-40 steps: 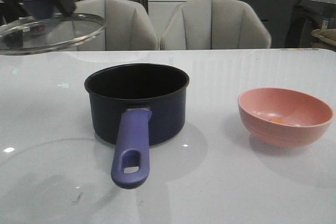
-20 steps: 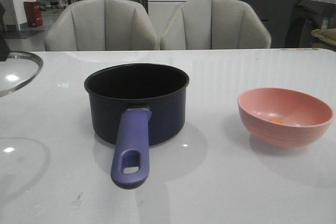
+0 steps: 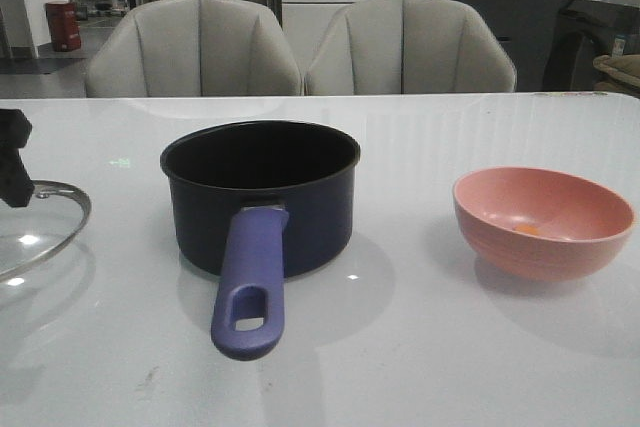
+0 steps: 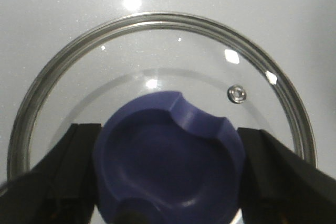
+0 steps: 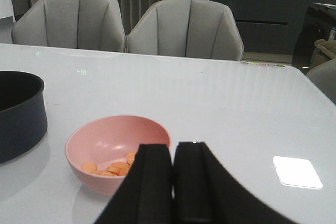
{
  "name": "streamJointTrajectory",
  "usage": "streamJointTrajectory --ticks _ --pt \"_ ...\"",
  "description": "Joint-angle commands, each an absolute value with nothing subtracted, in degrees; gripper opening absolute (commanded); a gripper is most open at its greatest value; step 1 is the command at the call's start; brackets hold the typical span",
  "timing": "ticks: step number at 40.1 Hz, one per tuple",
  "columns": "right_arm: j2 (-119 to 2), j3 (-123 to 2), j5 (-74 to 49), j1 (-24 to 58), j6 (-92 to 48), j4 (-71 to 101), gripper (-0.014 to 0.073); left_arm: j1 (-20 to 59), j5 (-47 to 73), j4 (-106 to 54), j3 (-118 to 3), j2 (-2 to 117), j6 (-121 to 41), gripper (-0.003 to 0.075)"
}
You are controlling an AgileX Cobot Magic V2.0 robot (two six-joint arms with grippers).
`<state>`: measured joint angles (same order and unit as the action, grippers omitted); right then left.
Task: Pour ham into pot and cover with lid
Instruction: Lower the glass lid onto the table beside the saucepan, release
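The pot [image 3: 260, 197], dark navy with a purple handle, stands open mid-table; its wall also shows in the right wrist view [image 5: 18, 114]. At the table's far left, my left gripper [image 4: 168, 148] is shut on the blue knob [image 4: 168, 156] of the glass lid [image 4: 157, 51]. The lid [image 3: 35, 232] sits low over the table, and one black finger [image 3: 12, 162] shows above it. Several pale-orange ham slices [image 5: 107, 169] lie in the pink bowl [image 5: 105, 140], right of the pot. My right gripper [image 5: 175, 153] is shut and empty, just near the bowl.
The pink bowl [image 3: 543, 222] stands at the right of the white table [image 3: 400, 347]. Two grey chairs [image 3: 300, 47] stand behind the far edge. The pot's long handle [image 3: 250, 287] points toward the front edge.
The lid has swung from high at the upper left out toward the left edge, then come down close to the table. Pot and bowl have not moved.
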<state>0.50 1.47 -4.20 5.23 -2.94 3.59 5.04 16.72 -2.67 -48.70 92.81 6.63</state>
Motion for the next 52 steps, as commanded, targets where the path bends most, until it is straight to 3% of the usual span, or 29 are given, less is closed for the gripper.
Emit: streamJointTrajectory --ticks 1,15,24,26,52 --pt "1.6 2.1 0.6 4.8 -3.0 3.2 0.0155 4.9 10.0 -3.3 -50.3 92.9 6.7 0.0174" --pt "1.6 2.1 0.6 4.8 -3.0 3.2 0.0155 4.9 6.7 -3.3 -50.3 97.1 6.7 0.0214" --pt "1.6 2.1 0.6 4.8 -3.0 3.2 0.0155 4.9 8.3 -3.3 -50.9 97.0 6.7 0.0477" --pt "1.6 2.1 0.6 4.8 -3.0 3.2 0.0155 4.9 9.7 -3.2 -51.5 96.6 6.7 0.0507" --pt "1.6 2.1 0.6 4.8 -3.0 3.2 0.0155 4.9 14.3 -2.3 -52.1 81.9 6.7 0.0513"
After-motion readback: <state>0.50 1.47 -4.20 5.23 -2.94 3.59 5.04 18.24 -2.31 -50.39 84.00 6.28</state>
